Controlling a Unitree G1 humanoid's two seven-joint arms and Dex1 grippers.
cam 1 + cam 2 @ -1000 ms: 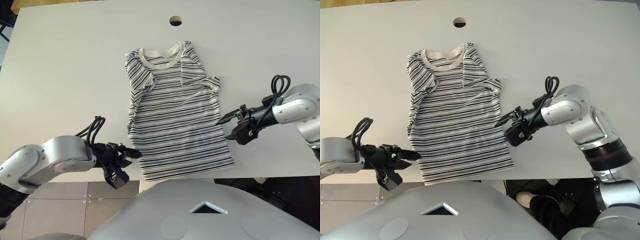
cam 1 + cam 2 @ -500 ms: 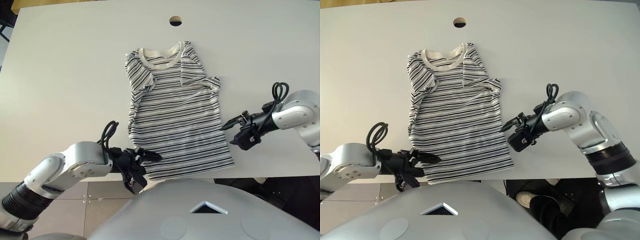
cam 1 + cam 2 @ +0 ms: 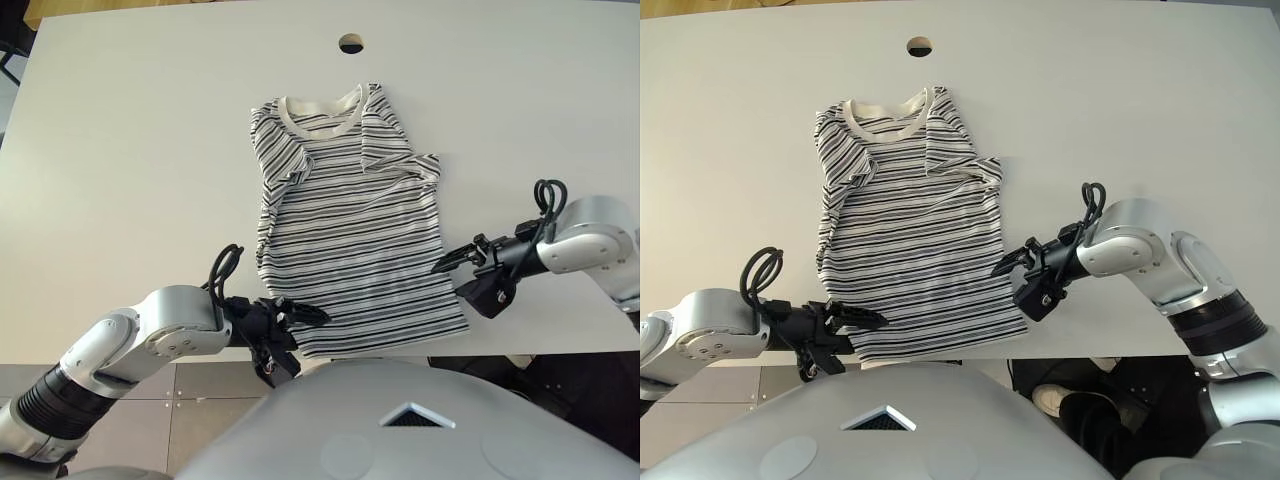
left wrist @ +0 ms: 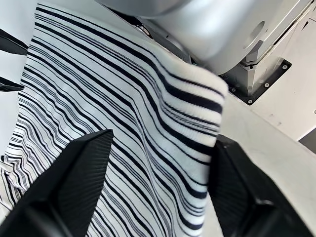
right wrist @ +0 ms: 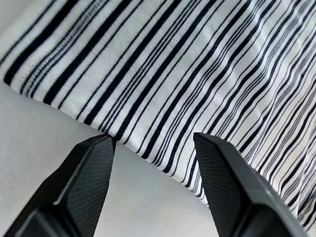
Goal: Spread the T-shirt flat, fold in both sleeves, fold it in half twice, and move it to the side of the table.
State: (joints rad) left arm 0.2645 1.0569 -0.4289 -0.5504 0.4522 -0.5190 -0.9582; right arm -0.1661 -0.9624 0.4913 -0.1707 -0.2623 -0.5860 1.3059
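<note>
The black-and-white striped T-shirt (image 3: 345,230) lies flat on the white table (image 3: 130,150), collar at the far side and both sleeves folded in over the chest. My left gripper (image 3: 305,316) is at the shirt's near left hem corner. In the left wrist view the hem (image 4: 163,113) runs between the spread black fingers (image 4: 84,182), so this gripper is open around the cloth. My right gripper (image 3: 447,264) sits at the shirt's right edge, low down. Its fingertips (image 5: 106,148) are open and straddle the striped edge (image 5: 187,74).
A round hole (image 3: 351,42) sits in the table beyond the collar. The shirt's hem lies right at the table's near edge. Bare tabletop stretches to the left (image 3: 120,200) and to the right (image 3: 540,120) of the shirt.
My left arm swung right along the near edge, bringing its gripper onto the hem corner. My right gripper slid toward the near side along the shirt's right edge.
</note>
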